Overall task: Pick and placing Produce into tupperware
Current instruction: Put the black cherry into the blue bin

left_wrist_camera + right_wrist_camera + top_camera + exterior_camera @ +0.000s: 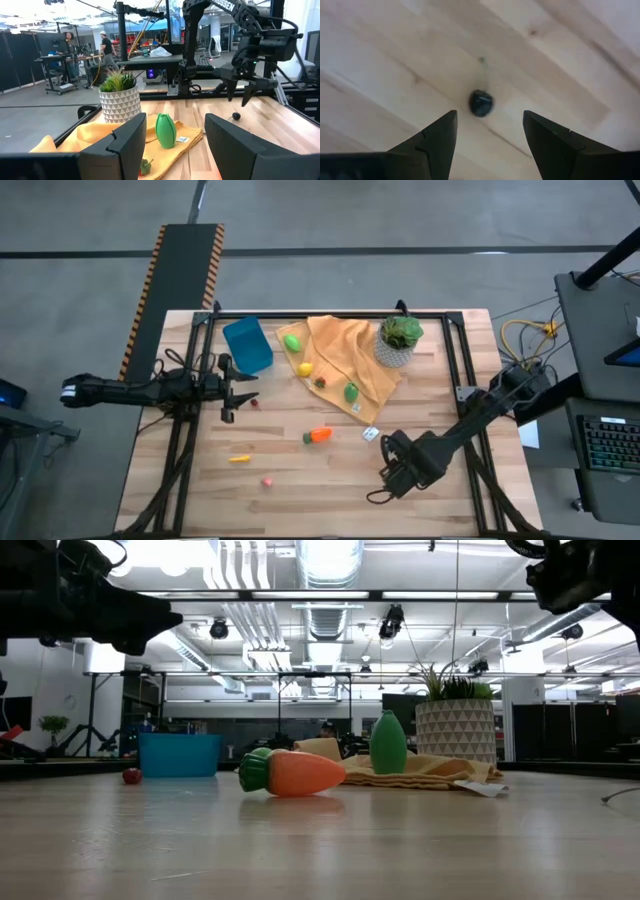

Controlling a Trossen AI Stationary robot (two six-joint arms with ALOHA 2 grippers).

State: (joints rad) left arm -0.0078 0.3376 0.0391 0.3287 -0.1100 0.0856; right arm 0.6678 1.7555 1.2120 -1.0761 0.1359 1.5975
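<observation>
My right pincer (391,477) hangs above bare table (330,480) near the front edge, pointing down, its fingers (435,140) spread wide with nothing between them. Directly below it, centred in the gap, lies a small dark item (480,103) on the wood; I cannot tell what it is. My left pincer (232,392) is raised over the table's left side, fingers (127,137) parted and empty, aimed across the table toward the cloth. The blue tub (247,344) stands just beside the left pincer, on its far side, well apart from my right pincer. A small red piece (254,403) lies on the wood next to the left pincer. The orange carrot (318,435) lies between the two pincers. A yellow piece (239,458) and a pink piece (267,481) lie on the wood toward the front, nearer the left pincer. On the cloth (340,360), beyond the carrot, rest two green pieces (292,341) (351,391), a yellow one (305,368) and a small red one (320,381). A potted plant (398,340) stands at the cloth's far corner.
</observation>
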